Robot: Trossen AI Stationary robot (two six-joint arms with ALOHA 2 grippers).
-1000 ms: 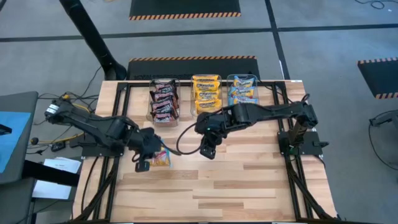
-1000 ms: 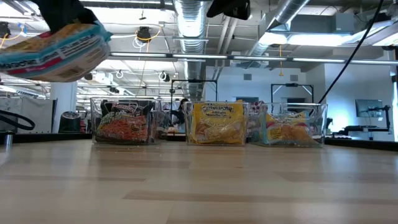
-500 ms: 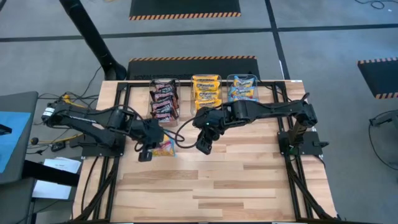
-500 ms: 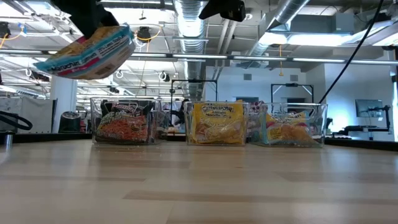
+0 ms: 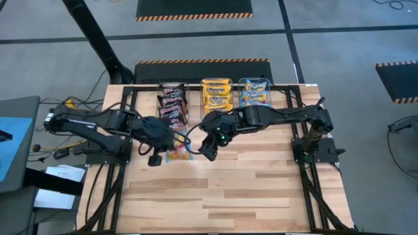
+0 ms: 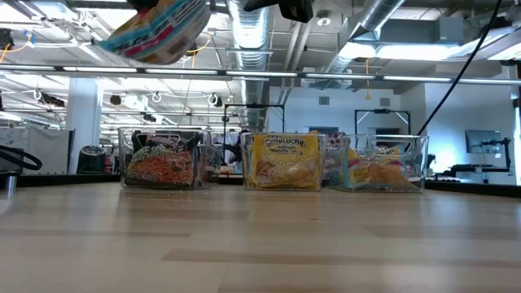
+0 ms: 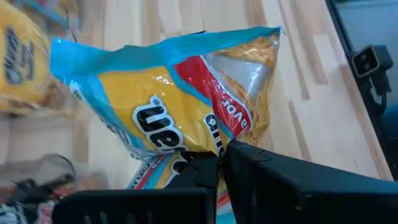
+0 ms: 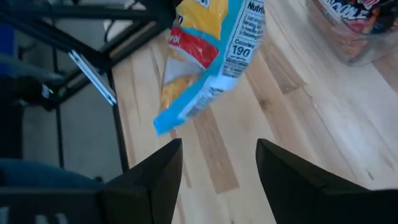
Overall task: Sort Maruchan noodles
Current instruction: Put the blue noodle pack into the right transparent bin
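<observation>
Looking down from the high view, I see my left gripper, clamped on a blue-yellow noodle packet, has carried it toward my right gripper, which has spread its fingers wide, so I judge a handover is next. In the low view the packet has risen and its top is cut off; the wrist views show the pinch, but whether the right fingers touch the packet I cannot tell.

You see an evenly, brightly lit scene. In the low view, ceiling lights glare white against the room behind, and the near worktop is soft and out of focus. From above, the arms cast only faint shadows. In the left wrist view, the noodle packet shows shiny glare and its surroundings blur.
</observation>
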